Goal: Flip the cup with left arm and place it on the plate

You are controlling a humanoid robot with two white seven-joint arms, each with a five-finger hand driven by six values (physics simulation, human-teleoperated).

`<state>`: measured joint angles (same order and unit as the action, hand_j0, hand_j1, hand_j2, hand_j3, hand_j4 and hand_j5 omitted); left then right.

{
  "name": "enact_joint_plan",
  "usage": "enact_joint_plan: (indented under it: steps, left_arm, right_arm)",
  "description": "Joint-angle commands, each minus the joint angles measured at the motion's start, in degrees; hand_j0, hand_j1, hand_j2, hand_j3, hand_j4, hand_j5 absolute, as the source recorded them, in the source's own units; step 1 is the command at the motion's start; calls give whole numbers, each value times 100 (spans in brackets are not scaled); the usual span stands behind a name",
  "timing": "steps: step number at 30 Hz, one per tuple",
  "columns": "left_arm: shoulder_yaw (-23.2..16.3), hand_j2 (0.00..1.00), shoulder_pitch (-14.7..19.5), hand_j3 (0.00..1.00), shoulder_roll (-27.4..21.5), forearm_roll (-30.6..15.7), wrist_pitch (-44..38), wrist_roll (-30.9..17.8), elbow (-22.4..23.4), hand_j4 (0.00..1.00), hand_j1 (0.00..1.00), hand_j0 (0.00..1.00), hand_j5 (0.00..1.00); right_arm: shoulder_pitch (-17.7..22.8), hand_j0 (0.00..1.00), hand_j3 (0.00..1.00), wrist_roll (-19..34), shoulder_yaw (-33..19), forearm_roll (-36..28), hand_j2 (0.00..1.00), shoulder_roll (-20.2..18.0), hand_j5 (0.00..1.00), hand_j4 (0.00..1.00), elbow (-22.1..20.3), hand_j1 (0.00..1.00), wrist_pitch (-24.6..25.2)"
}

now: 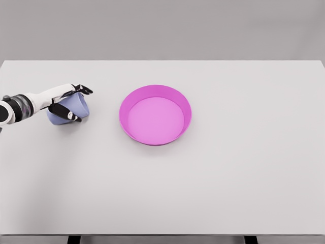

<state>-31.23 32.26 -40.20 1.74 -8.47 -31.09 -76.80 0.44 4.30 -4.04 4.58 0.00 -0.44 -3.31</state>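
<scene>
Nearest the camera lay the bare front stretch of the white table (162, 203), with nothing on it. Farther back and to the left, the left hand (68, 104) reached in from the picture's left edge, its dark fingers (84, 90) wrapped over the top and its thumb under the near side of the pale blue cup (76, 108), so the hand looked clamped on the cup rather than merely beside it. That cup sat low against the table at the far left, seemingly tipped on its side or held at a slant; which end was the mouth could not be told. Right of the hand, well apart from the cup, stood the magenta plate (155, 91), near the table's middle. No right arm showed. What mattered for the coming move was that the plate lay straight to the hand's right, at about the same depth, so a sideways carry with a wrist turn seemed called for.
</scene>
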Motion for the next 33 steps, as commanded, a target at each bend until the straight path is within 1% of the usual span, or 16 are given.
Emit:
enact_joint_plan:
  steps: [1,3,10,15,20,24,26,29,31,33]
  left_arm:
    - [3,71,0,71,-6,-34,74,-2,-2,71,71,71,71]
    - [3,71,0,71,-6,-174,82,-2,-2,71,71,71,71]
    - [29,70,0,70,-41,-227,205,-11,-46,70,70,70,70]
    - [82,70,0,70,-49,-561,574,-11,-72,70,70,70,70]
    - [91,70,0,70,-49,-1097,1049,-11,-63,70,70,70,70]
    - [100,71,9,71,-32,-1361,1295,-11,-63,71,71,71,71]
    - [108,71,9,71,12,-1413,1304,-2,-72,71,71,71,71]
    - [108,71,0,71,109,-1660,1401,7,-63,71,71,71,71]
    - [108,71,9,71,240,-1686,1453,7,-72,71,71,71,71]
    - [266,71,0,71,451,-1695,1471,7,-72,71,71,71,71]
  right_arm:
    - [0,100,100,1,0,-1,100,0,100,100,0,100,-3]
    - [0,100,100,1,0,-1,100,0,100,100,0,100,-3]
    - [0,100,100,1,0,-1,100,0,100,100,0,100,-3]
    - [0,100,100,1,0,-1,100,0,100,100,0,100,6]
    - [0,100,100,1,0,-1,100,0,100,100,0,100,-3]
    - [0,100,100,1,0,-1,100,0,100,100,0,100,-3]
    - [0,100,100,1,0,-1,100,0,100,100,0,100,6]
    - [0,100,100,1,0,-1,100,0,100,100,0,100,-3]
    - [0,100,100,1,0,-1,100,0,100,100,0,100,-3]
    - [0,100,100,1,0,-1,100,0,100,100,0,100,-3]
